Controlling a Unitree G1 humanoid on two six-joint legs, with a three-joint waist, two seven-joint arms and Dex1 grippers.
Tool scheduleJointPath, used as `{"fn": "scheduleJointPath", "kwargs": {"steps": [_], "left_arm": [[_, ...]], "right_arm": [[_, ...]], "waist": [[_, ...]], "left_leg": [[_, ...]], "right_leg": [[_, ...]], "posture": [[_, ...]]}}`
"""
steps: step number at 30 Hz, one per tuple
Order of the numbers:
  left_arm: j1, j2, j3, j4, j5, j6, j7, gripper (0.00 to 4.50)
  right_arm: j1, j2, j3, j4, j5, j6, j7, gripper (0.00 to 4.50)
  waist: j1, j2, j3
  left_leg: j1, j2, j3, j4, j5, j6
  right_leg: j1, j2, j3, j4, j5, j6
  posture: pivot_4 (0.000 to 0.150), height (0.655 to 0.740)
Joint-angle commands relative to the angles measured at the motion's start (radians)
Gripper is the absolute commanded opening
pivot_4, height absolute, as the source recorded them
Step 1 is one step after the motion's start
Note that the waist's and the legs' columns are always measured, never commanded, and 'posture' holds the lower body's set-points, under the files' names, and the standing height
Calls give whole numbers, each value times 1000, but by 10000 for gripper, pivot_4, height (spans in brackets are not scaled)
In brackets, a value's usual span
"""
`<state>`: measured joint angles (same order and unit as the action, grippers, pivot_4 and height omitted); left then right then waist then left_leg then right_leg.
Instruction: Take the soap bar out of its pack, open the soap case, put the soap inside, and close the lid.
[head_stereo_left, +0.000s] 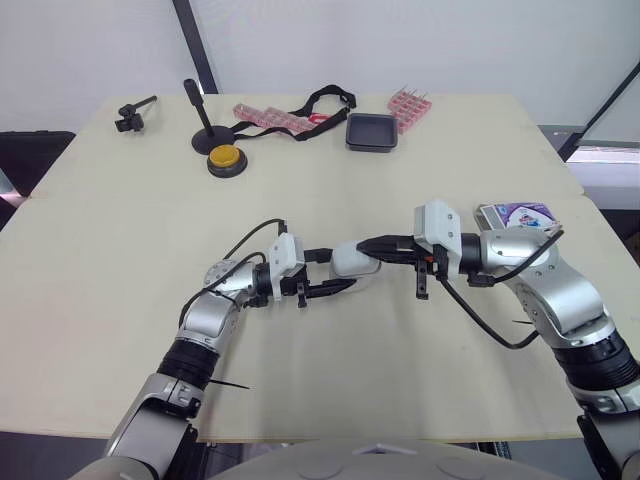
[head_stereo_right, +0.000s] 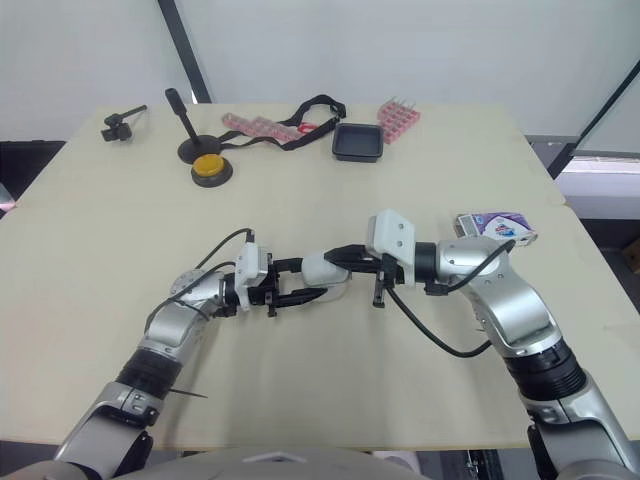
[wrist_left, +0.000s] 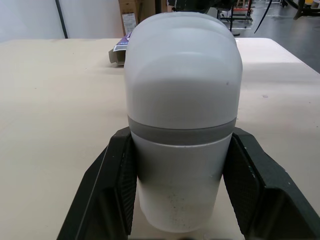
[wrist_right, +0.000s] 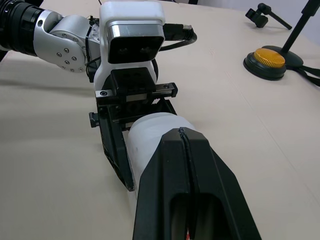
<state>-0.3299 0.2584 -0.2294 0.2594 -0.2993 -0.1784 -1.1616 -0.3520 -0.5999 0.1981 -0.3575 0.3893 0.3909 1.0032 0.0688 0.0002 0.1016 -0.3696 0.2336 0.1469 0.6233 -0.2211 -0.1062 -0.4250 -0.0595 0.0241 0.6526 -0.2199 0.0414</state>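
The soap case (head_stereo_left: 352, 262), a white rounded shell with a grey band at the seam between base and lid, sat closed near the middle of the table (head_stereo_left: 120, 250). The lid was seated on the base, with no gap visible at the seam.

The left gripper (head_stereo_left: 340, 270) was clamped on the base of the case, one black finger (wrist_left: 112, 195) pressed against each side wall. The right gripper (head_stereo_left: 368, 243) met the case from the opposite end. Its two fingers were drawn fully together, and their tips rested on top of the lid.

The soap pack (head_stereo_left: 515, 213), a purple-and-white box, lay well apart from the case on the far side of the right arm. Whether the bar was inside the pack or the case could not be determined. No loose bar lay near the case.

Judged step: working the lid, with the left gripper acting as the brace. If the case was empty, the next move called for a firm hold on the base while the right fingertips caught the lid edge at the seam and lifted it. A slip off the smooth lid was the main risk.

Beyond the case, a yellow button (head_stereo_left: 225, 157) and a black tray (head_stereo_left: 371, 131) stood near the table's far edge.
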Motion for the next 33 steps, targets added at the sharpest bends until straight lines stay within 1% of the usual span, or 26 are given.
{"fn": "scheduleJointPath", "kwargs": {"steps": [1,5,6,9,14,16,19,21,23,25,27,29,31,33], "left_arm": [[-3,9,9,-25,6,-15,5,19172],[-4,10,9,-26,7,-16,5,19172],[-5,11,9,-26,7,-15,5,19172],[-9,18,18,-32,-3,17,9,19172],[-22,32,30,-49,-31,87,5,19172],[-28,39,33,-70,-51,149,10,19172],[-29,55,35,-130,-108,323,16,19172],[-29,72,35,-184,-163,469,25,19172],[-36,94,40,-244,-242,671,51,19172],[-44,113,45,-286,-288,808,76,19172],[-66,133,53,-308,-344,988,119,19172],[-92,128,93,-304,-428,1167,172,19172],[-119,114,136,-285,-485,1313,234,19172],[-149,94,161,-238,-481,1454,326,19172]], "right_arm": [[31,-11,47,44,-26,65,-7,314],[32,11,-21,40,50,80,-8,314],[32,16,-58,45,73,66,-11,2757],[54,-4,-178,84,109,-42,25,12015],[152,-57,-264,97,129,-158,129,28832],[202,-68,-286,98,130,-204,165,34977],[273,-83,-294,103,122,-277,221,44748],[304,-87,-291,115,99,-340,245,44748],[320,-79,-291,135,83,-397,253,44748],[330,-78,-285,150,72,-437,260,44748],[339,-77,-278,160,58,-468,259,44748],[343,-70,-280,163,62,-470,243,44748],[344,-72,-278,166,60,-477,237,44748],[348,-75,-274,168,57,-479,233,44748]], "waist": [[0,0,0],[0,0,0],[0,0,0],[4,0,0],[6,0,1],[6,0,1],[5,0,1],[4,0,1],[3,0,1],[2,0,1],[4,0,1],[4,0,1],[4,0,1],[4,0,1]], "left_leg": [[0,0,0,0,0,0],[0,0,0,-1,0,-1],[0,0,0,-1,0,-1],[-1,0,0,-1,0,-1],[-3,0,0,-2,0,0],[-3,0,0,-3,0,0],[-3,0,0,-3,0,0],[-3,0,0,-3,0,0],[-3,0,0,-3,0,0],[-3,0,0,-3,0,0],[-4,0,0,-3,0,0],[-4,0,0,-3,0,0],[-4,-1,0,-3,0,0],[-4,-1,0,-3,0,0]], "right_leg": [[0,0,0,0,0,0],[0,0,0,0,0,0],[0,0,0,0,0,0],[0,0,0,-1,0,-1],[-2,0,-1,-2,0,0],[-2,0,-1,-3,0,0],[-2,0,-1,-3,-1,-2],[-2,0,-1,-3,-2,-3],[-3,0,-1,-3,-2,-4],[-3,0,-1,-3,-2,-4],[-3,0,-1,-3,-2,-4],[-3,0,-1,-3,-2,-4],[-3,0,-1,-4,-2,-4],[-3,0,-1,-4,-2,-4]], "posture": [[1500,7291],[1500,7291],[1500,7291],[1500,7291],[1500,7291],[1500,7291],[1500,7291],[1500,7291],[1500,7291],[1500,7291],[1500,7291],[1500,7291],[1500,7291],[1500,7291]]}}
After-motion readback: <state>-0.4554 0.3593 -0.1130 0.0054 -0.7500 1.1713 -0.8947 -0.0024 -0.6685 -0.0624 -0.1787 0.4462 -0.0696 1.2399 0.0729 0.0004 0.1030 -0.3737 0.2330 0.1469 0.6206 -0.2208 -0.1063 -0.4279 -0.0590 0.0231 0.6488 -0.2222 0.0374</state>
